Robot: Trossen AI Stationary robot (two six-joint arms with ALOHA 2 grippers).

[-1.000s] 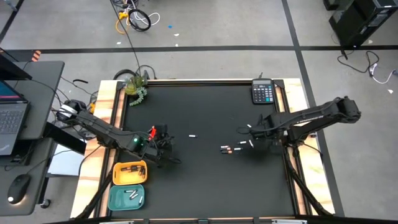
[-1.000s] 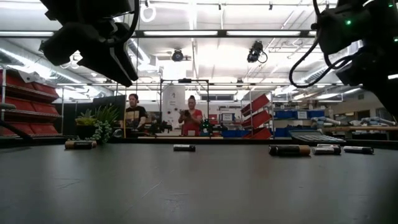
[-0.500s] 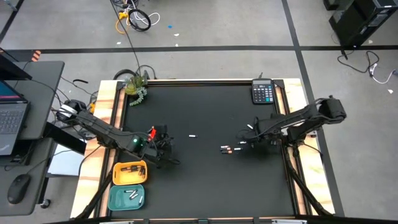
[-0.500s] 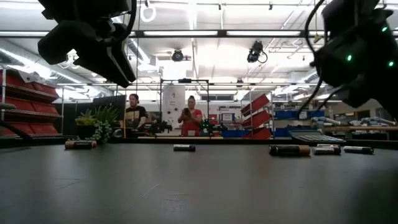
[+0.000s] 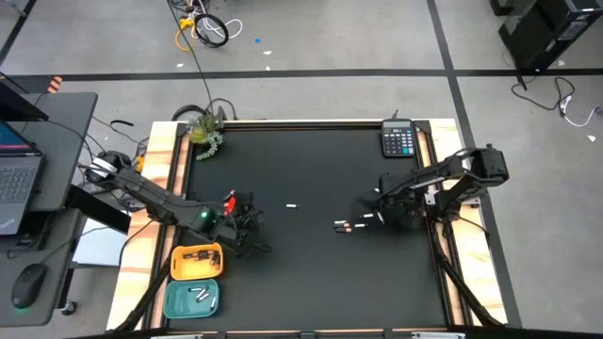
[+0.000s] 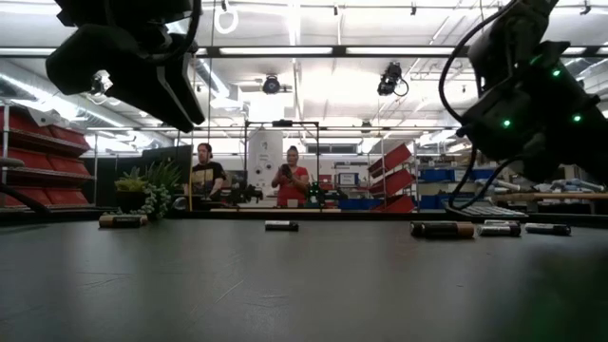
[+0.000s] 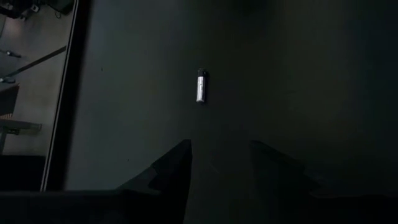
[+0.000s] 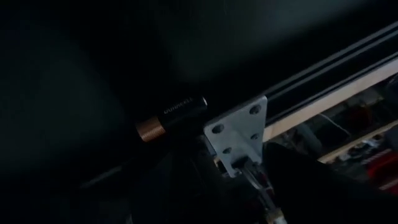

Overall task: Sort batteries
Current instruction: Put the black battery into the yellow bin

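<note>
Batteries (image 5: 353, 224) scattered on the dark surface (image 5: 311, 273) (a few more in two trays (image 5: 196, 280) by the left edge), right pincer (image 5: 372, 201) raised near them, grip unclear, left pincer (image 7: 221, 163) parted, empty, above one white battery (image 7: 200, 85).

black table (image 5: 311, 273), scattered batteries (image 5: 353, 224), calculator (image 5: 398, 140), plant (image 5: 203, 130), two bins (image 5: 194, 279)

One camera looks straight down on the whole bench (image 5: 311, 273); one sits at its surface, facing the room. Wrist cameras look closely, perhaps downward, at its top.
</note>
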